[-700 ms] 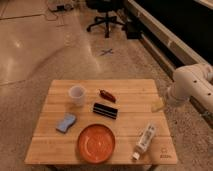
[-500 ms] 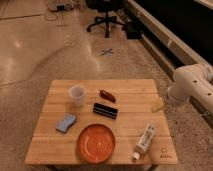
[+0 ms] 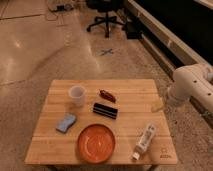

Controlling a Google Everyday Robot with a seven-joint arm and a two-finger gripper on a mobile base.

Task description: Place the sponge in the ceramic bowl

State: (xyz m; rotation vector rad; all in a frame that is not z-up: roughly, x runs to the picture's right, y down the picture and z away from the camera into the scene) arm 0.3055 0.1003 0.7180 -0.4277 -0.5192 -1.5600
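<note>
Lying near the left edge of the wooden table (image 3: pixel 131 125), the sponge (image 3: pixel 66 122) sits just up and left of the bowl (image 3: pixel 96 143), apart from it. A white cup (image 3: pixel 77 95), a red item (image 3: pixel 107 95), a black bar (image 3: pixel 105 110) and a white tube (image 3: pixel 144 140) share the tabletop. The gripper (image 3: pixel 169 98), ending the white arm (image 3: pixel 192 82), hangs at the right edge with its pale-yellow finger showing; whether it is apart or together cannot be told.

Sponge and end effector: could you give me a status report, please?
End effector in view; arm off right edge of table. Sponge on table, left of ceramic bowl, apart. Nothing between them.
</note>
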